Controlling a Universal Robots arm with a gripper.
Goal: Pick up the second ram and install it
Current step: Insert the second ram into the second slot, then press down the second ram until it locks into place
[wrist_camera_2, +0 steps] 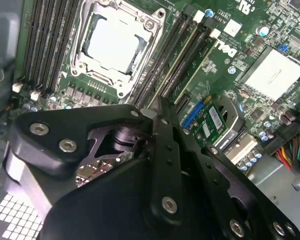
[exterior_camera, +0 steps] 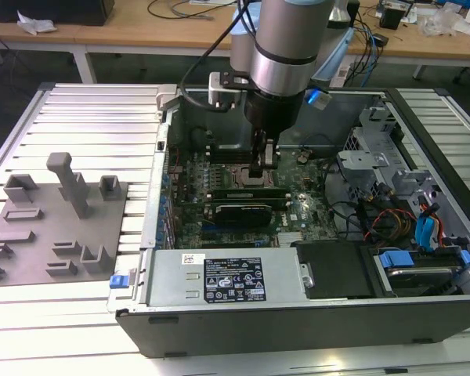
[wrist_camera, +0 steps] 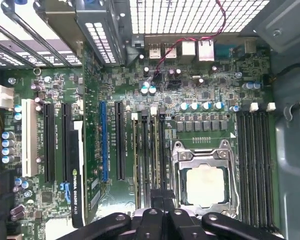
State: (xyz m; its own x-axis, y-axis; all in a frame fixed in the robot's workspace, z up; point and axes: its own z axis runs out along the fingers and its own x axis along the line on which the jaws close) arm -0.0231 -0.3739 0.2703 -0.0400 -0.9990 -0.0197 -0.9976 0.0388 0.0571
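My gripper [exterior_camera: 260, 174] reaches down into the open computer case, at the memory slots beside the CPU socket [exterior_camera: 236, 178]. In both wrist views the black fingers stand nearly together over those slots. The second ram [wrist_camera_2: 190, 62] is a thin green stick standing on edge in a slot next to the socket [wrist_camera_2: 112, 42]. Its near end runs beneath my fingertips [wrist_camera_2: 157, 105]. In the first wrist view the stick [wrist_camera: 154, 155] lies just beside the socket [wrist_camera: 205, 182] and disappears under my gripper [wrist_camera: 162, 197]. Another light-edged stick [wrist_camera: 135, 160] sits two slots over.
A black graphics card [exterior_camera: 247, 210] lies close in front of the slots. The power supply [exterior_camera: 219, 278], drive bays [exterior_camera: 423, 266] and coloured cables [exterior_camera: 392, 219] crowd the case. A grey holder tray [exterior_camera: 55, 235] rests on the slatted table at the exterior view's left.
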